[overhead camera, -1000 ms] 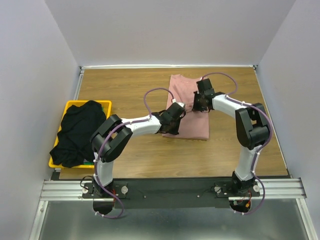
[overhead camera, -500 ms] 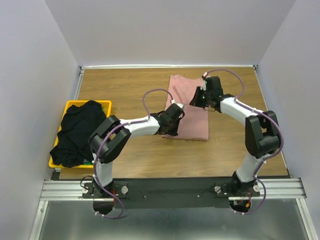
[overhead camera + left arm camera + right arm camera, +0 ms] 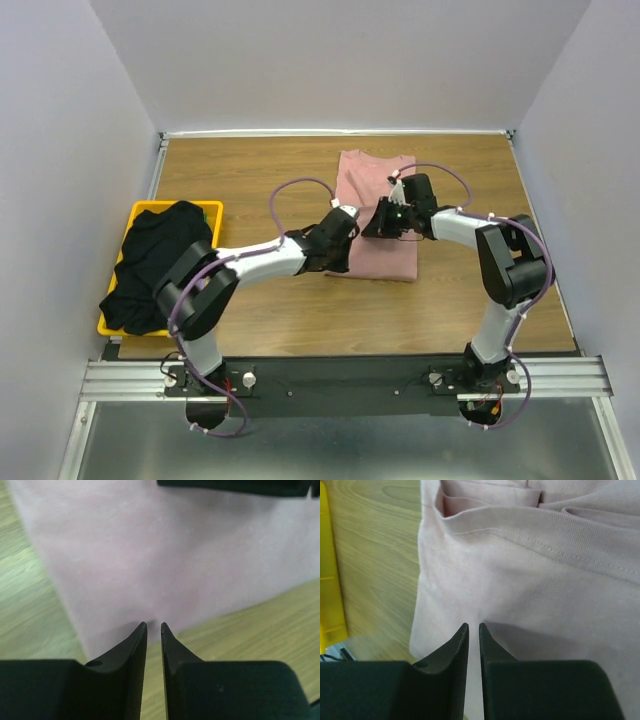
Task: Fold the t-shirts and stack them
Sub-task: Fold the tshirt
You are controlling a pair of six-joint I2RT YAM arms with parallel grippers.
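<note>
- Dusty-pink soft cloth t-shirt (image 3: 362, 178) lies folded into a flat oblong at upper centre of the overhead view, on the wooden table (image 3: 250, 170); we judge it nearly done.
- Our left gripper (image 3: 153, 625) sits at its lower left edge, fingers drawn together to a thin slit, nothing seen between.
- Our right gripper (image 3: 473, 625), over the shirt's middle, is likewise drawn together and empty.
- Crumpled black cloth t-shirt (image 3: 155, 265) is heaped in the yellow plastic basket (image 3: 140, 208) at left: folding and stacking it remain.
</note>
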